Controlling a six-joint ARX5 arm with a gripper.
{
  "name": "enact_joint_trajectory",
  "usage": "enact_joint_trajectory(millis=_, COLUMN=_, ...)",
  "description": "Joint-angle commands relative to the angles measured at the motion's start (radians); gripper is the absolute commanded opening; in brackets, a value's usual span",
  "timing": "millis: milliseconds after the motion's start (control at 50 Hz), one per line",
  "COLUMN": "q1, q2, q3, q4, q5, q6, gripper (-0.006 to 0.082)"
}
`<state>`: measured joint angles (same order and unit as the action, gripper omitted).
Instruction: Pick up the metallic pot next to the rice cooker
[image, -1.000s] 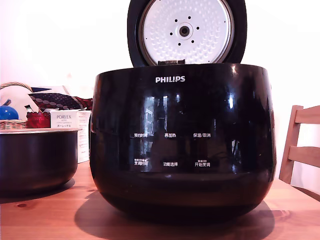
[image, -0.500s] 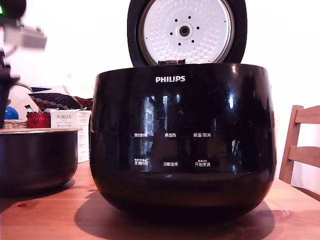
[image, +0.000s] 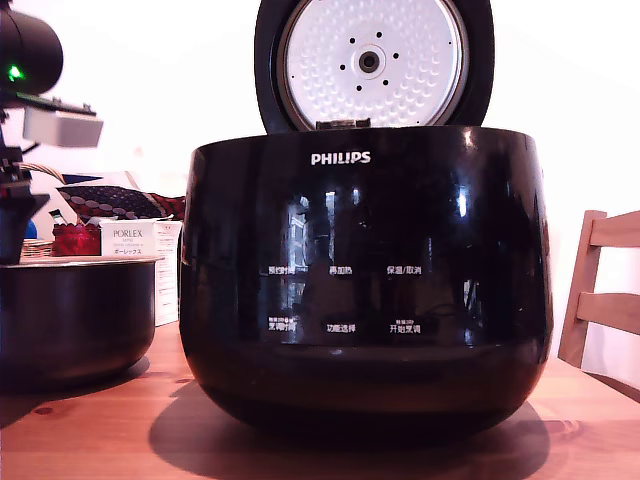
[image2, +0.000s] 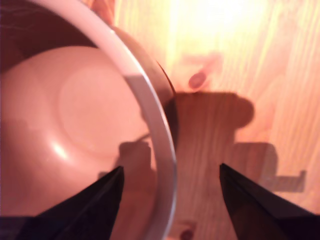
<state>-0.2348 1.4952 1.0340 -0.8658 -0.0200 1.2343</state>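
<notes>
The metallic pot (image: 70, 320) stands on the wooden table at the exterior view's left, dark, with a thin pale rim, and sits close beside the rice cooker (image: 365, 290). That cooker is a large glossy black PHILIPS body with its round lid (image: 370, 62) raised. My arm (image: 25, 60) hangs above the pot's far-left part. In the wrist view my gripper (image2: 171, 167) is open and straddles the pot's pale rim (image2: 150, 115). One fingertip (image2: 107, 187) is over the pot's inside, the other (image2: 235, 190) over the table outside.
Behind the pot stand a white PORLEX box (image: 130, 240), a small red object (image: 75, 240) and a wicker basket (image: 40, 172). A wooden chair (image: 600, 290) shows at the exterior view's right. Bare wooden table (image2: 240, 75) lies beside the pot.
The arm came into the exterior view from the upper left and has settled lower over the pot. Pot and cooker have not moved.
</notes>
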Motion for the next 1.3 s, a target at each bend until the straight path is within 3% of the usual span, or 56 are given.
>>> enact_joint_trajectory(millis=0, q1=0.001, q2=0.011, q3=-0.001, q4=-0.002, q5=0.01, q6=0.005, gripper=0.0516)
enact_joint_trajectory(millis=240, q1=0.001, q2=0.024, q3=-0.001, q4=-0.014, q5=0.031, q6=0.004, gripper=0.0319)
enact_joint_trajectory(millis=440, q1=0.001, q2=0.024, q3=-0.001, q4=-0.023, q5=0.037, q6=0.004, gripper=-0.0023)
enact_joint_trajectory(millis=760, q1=-0.003, q2=0.023, q3=0.023, q4=-0.036, q5=0.008, q6=0.004, gripper=-0.0022)
enact_joint_trajectory(millis=1280, q1=-0.08, q2=-0.024, q3=0.251, q4=-0.266, q5=-0.023, q6=-0.042, gripper=-0.0022)
